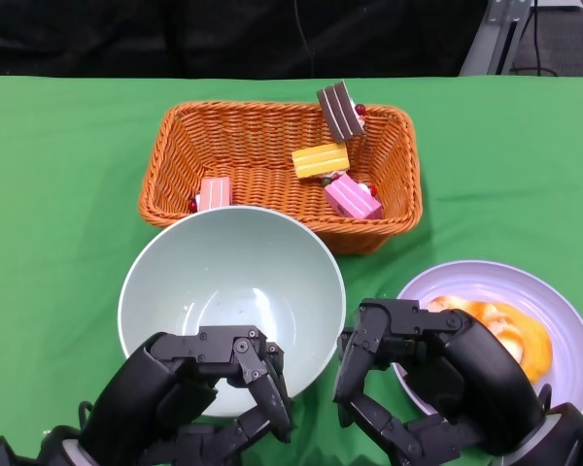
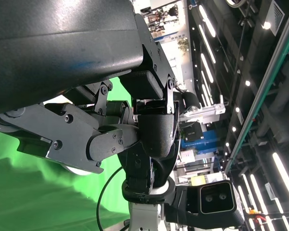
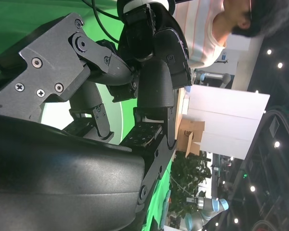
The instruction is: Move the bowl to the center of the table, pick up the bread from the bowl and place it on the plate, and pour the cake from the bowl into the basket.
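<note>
While both hands sit at the near edge of the table, the left hand hovers above the near rim of the bowl, not gripping it; the right hand is curled in beside the bowl's right side and over the near left rim of the plate, and whether it touches either cannot be told. The bowl stands upright and shows nothing inside, with its far rim just short of the basket and its right side near the plate. Little green cloth shows between these three; wider open cloth lies to the left of basket and bowl and to the right of the basket. The basket holds four cake pieces: a pink one at the near left wall, a yellow one in the middle, a brighter pink one nearer, and a brown one leaning on the far rim. On the plate lies the orange bread, partly hidden by the right hand. Both forearms are cut off by the frame's lower edge. Each wrist view is partly filled with black shell and fingers, with patches of green and pale bowl and much of the room beyond; the right wrist view shows a person in the background.
</note>
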Action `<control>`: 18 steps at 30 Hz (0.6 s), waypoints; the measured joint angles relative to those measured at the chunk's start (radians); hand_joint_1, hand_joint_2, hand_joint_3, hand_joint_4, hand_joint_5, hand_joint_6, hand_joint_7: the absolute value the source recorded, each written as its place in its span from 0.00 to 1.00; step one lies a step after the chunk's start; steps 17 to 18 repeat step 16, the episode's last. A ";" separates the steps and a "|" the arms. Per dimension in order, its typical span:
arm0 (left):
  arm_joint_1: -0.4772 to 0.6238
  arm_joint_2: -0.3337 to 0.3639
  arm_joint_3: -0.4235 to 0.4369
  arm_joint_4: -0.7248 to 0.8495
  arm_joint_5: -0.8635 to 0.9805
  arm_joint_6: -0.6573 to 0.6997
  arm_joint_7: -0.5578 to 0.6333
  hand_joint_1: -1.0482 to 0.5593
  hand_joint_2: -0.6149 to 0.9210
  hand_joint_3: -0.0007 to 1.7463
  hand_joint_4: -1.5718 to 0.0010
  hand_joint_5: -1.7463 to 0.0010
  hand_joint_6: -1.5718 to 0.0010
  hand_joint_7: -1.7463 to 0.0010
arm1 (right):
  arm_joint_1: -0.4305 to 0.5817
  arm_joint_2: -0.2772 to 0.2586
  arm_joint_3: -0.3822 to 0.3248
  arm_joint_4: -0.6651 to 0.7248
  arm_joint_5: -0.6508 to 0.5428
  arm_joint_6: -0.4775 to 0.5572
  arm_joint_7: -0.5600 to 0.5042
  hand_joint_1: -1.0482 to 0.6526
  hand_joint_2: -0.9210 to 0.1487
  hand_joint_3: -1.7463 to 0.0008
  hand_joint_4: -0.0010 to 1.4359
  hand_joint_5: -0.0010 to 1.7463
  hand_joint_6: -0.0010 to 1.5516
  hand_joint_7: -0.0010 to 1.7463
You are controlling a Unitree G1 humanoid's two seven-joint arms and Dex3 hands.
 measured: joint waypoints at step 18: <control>0.002 -0.031 0.020 0.000 0.010 0.014 -0.019 0.61 0.84 0.47 0.53 0.08 0.51 0.26 | 0.012 -0.001 0.000 -0.003 -0.001 0.001 -0.003 0.53 0.46 0.32 0.55 0.95 0.49 0.75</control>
